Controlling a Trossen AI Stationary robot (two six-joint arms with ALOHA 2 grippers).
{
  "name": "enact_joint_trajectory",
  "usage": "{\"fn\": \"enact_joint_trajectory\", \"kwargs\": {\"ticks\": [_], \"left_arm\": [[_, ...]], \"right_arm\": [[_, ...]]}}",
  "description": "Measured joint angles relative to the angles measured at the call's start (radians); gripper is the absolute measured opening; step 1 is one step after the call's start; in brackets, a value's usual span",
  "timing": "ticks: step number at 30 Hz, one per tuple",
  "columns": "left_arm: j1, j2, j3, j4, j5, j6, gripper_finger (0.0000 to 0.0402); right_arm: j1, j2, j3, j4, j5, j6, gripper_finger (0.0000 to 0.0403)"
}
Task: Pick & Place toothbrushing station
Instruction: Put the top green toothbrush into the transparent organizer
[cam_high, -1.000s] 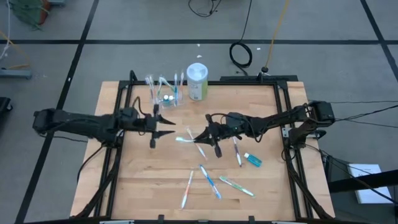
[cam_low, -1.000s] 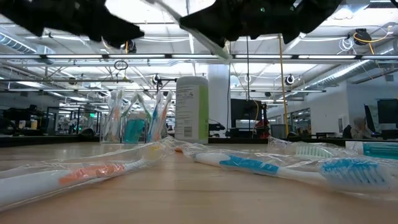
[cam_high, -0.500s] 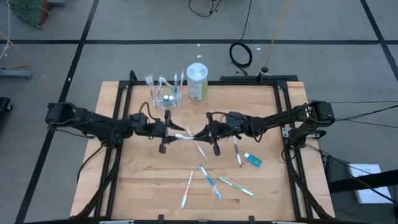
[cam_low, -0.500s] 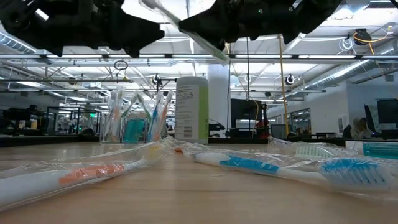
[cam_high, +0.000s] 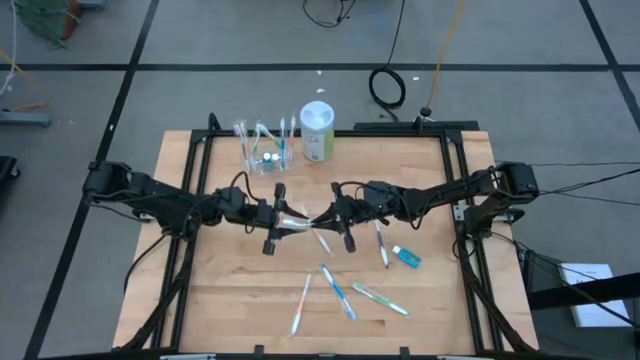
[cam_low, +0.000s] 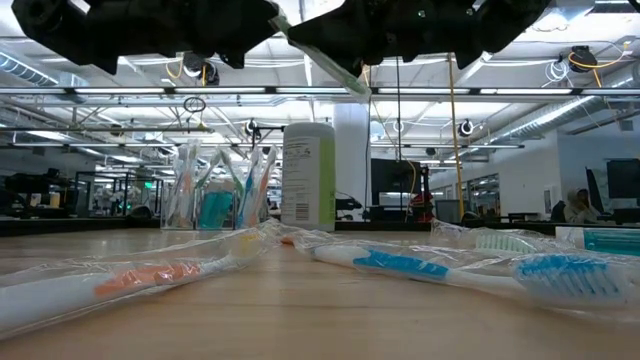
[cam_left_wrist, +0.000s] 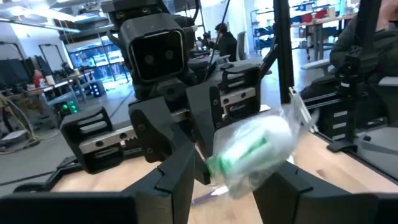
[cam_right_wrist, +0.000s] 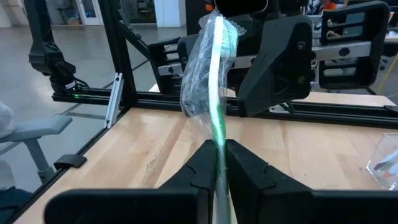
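Note:
My right gripper (cam_high: 333, 215) is shut on a toothbrush in a clear wrapper (cam_high: 300, 217), held above the middle of the table. Its green-bristled head (cam_left_wrist: 249, 155) points at my left gripper (cam_high: 275, 217). That gripper is open, and its two fingers (cam_left_wrist: 180, 177) stand on either side of the head. I cannot tell whether they touch it. A clear cup (cam_high: 265, 155) at the far left holds several toothbrushes and a blue tube. Several wrapped toothbrushes (cam_high: 338, 290) and a blue tube (cam_high: 407, 257) lie flat on the table. My right gripper pinches the toothbrush's handle (cam_right_wrist: 217, 134) between its two fingers, through the wrapper. The fingers come level from the table's right side and lie along the brush. The brush is lifted clear of the table and sticks out past the fingertips toward the left gripper, with its head end free.
A white and green canister (cam_high: 317, 130) stands next to the cup at the far edge. A black frame (cam_high: 200, 160) runs along the table's left, far and right sides. Loose brushes lie around the middle and near middle of the table. Bare wood shows at the near left (cam_high: 230, 300).
My left gripper has moved toward the table's right, up to the head of the toothbrush my right gripper holds. Its open fingers now stand around that head. The right gripper and the brush have stayed in place.

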Motion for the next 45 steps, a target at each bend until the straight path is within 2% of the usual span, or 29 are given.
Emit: {"fn": "enact_joint_trajectory", "kwargs": {"ticks": [5,12,15,18,24,30,34,42,45], "left_arm": [[-0.001,-0.001,0.002,-0.018,-0.086,-0.007,0.0127],[-0.002,0.000,0.002,-0.043,-0.103,0.034,0.0044],[-0.001,0.000,0.002,-0.045,-0.112,0.046,0.0014],[-0.001,0.000,0.002,-0.051,-0.113,0.044,0.0014],[-0.001,0.000,0.002,-0.052,-0.115,0.047,0.0048],[-0.001,0.000,0.002,-0.072,-0.119,0.044,0.0025],[-0.001,0.000,0.002,-0.126,-0.217,-0.007,0.0008],[0.044,-0.001,0.002,-0.269,-0.496,-0.027,0.0034],[0.062,-0.055,0.025,-0.365,-0.552,-0.072,0.0029]], "right_arm": [[-0.002,0.000,0.000,-0.002,0.009,0.003,0.0022],[-0.002,0.001,0.000,-0.003,0.020,0.005,0.0022],[-0.001,0.001,0.000,-0.014,0.071,0.036,0.0025],[-0.001,0.001,0.000,-0.032,0.083,0.047,0.0036],[-0.003,0.001,0.000,-0.041,0.086,0.046,0.0073],[-0.003,0.001,0.000,-0.054,0.088,0.039,0.0119],[-0.003,0.001,0.000,-0.089,0.123,0.003,0.0142],[-0.004,0.001,0.000,-0.150,0.294,-0.004,0.0157],[-0.007,0.001,0.000,-0.168,0.295,-0.004,0.0156]]}}
